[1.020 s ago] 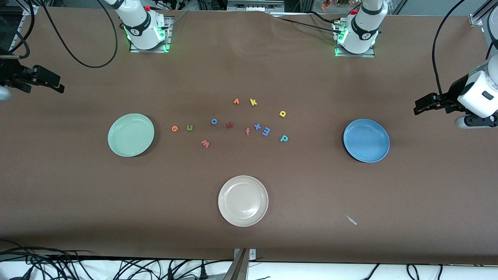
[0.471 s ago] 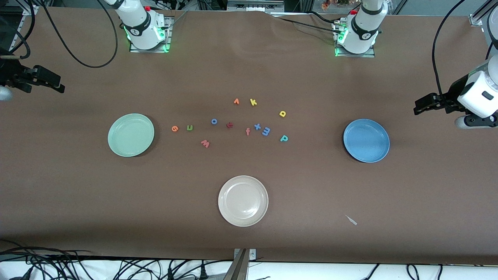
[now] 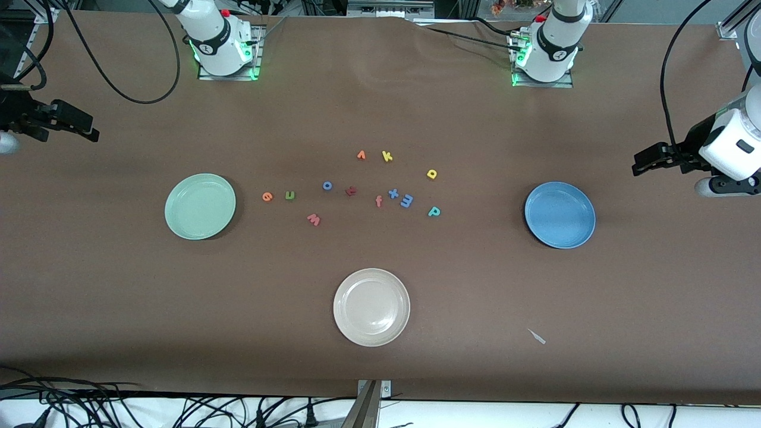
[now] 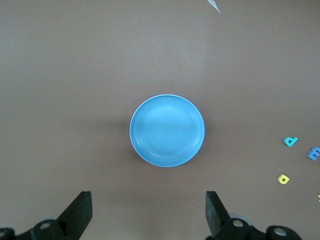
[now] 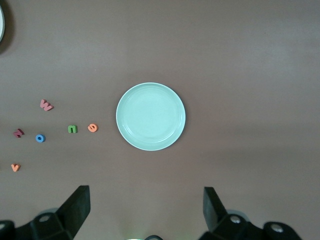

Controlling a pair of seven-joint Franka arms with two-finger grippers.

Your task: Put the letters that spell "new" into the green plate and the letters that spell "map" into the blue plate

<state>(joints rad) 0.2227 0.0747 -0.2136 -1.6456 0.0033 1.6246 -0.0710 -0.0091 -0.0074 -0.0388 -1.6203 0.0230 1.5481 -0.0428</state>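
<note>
Front view: green plate [image 3: 200, 206] sits toward the right arm's end of the table, blue plate [image 3: 559, 214] toward the left arm's end, cream plate [image 3: 371, 307] nearer the camera than both. All letters lie loose on the table between the green and blue plates. Orange e [image 3: 267, 196] and green n [image 3: 289, 194] are just beside the green plate, pink w [image 3: 314, 220] a bit nearer the camera. Blue m [image 3: 406, 200], teal p [image 3: 434, 211] and yellow a [image 3: 432, 173] lie toward the blue plate. Both plates hold nothing. Right gripper [image 3: 89, 132] and left gripper [image 3: 637, 164] hang at the table ends, both arms waiting.

Left wrist view: left gripper fingers [image 4: 80, 214] spread wide, nothing between them, blue plate centred below. The p, m and a show at the edge.

Right wrist view: right gripper fingers [image 5: 77, 206] spread wide, empty, over the green plate. Shows w, n, e; the blue plate is out of frame.
</note>
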